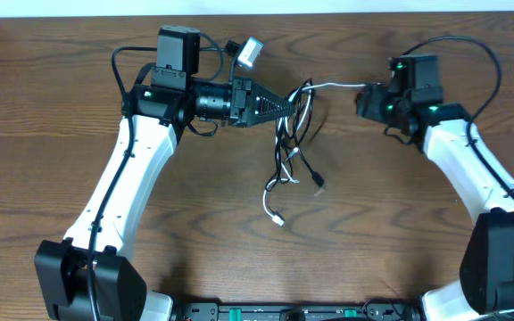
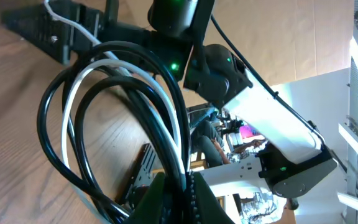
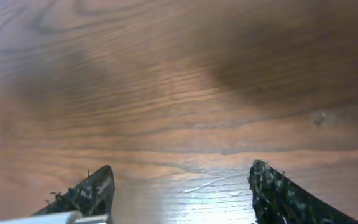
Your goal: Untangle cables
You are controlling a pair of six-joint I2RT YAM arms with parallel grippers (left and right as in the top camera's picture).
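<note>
A tangle of thin black and white cables (image 1: 286, 159) hangs from my left gripper above the wooden table. My left gripper (image 1: 291, 101) is shut on the top of the bundle. In the left wrist view its jaws (image 2: 188, 193) pinch black cords, and black and white loops (image 2: 107, 93) arch in front of them. A white plug end (image 1: 277, 218) and a black plug end (image 1: 319, 185) trail toward the front. One white cable (image 1: 333, 86) runs right to my right gripper (image 1: 362, 96). The right gripper's fingers (image 3: 179, 171) are wide apart with bare table between them. A white plug (image 3: 42, 218) lies by its left finger.
The table's far edge (image 1: 328, 11) runs just behind both grippers. The right arm (image 2: 229, 74) fills the background of the left wrist view. Both arm bases stand at the front corners, with an equipment bar (image 1: 275, 312) at the front edge.
</note>
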